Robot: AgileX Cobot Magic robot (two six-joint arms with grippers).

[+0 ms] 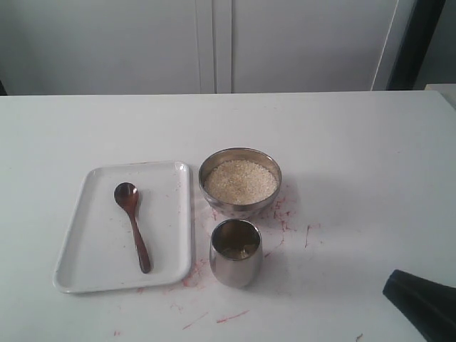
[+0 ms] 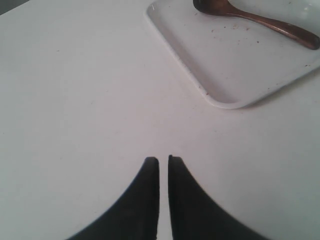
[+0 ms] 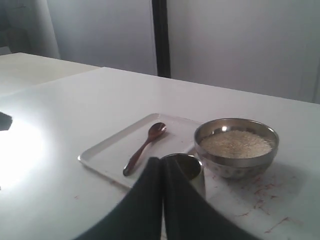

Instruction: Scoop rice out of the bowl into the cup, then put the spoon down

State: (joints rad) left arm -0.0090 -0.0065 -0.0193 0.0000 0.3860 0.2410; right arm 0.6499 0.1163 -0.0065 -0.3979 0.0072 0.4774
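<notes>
The steel bowl point(image 1: 242, 210) holds rice point(image 1: 240, 180) near the table's middle. The cup point(image 1: 236, 258) stands upright just in front of it. On the white tray point(image 1: 85, 263) to their left lies the wooden spoon point(image 1: 132, 224), untouched. My right gripper point(image 1: 388, 286) is shut and empty at the front right, well apart from the cup. In the right wrist view the gripper point(image 3: 162, 160) partly hides the cup point(image 3: 194, 167), with the bowl point(image 3: 235, 164), rice point(image 3: 236, 143) and spoon point(image 3: 145, 147) beyond. My left gripper point(image 2: 163, 160) hovers nearly shut over bare table, short of the tray point(image 2: 225, 75) and spoon point(image 2: 260, 20).
Red smears mark the white table point(image 1: 356, 142) around the bowl and cup and along its front. A pale wall with cabinet panels point(image 1: 214, 43) stands behind the table's far edge. The left arm does not show in the exterior view.
</notes>
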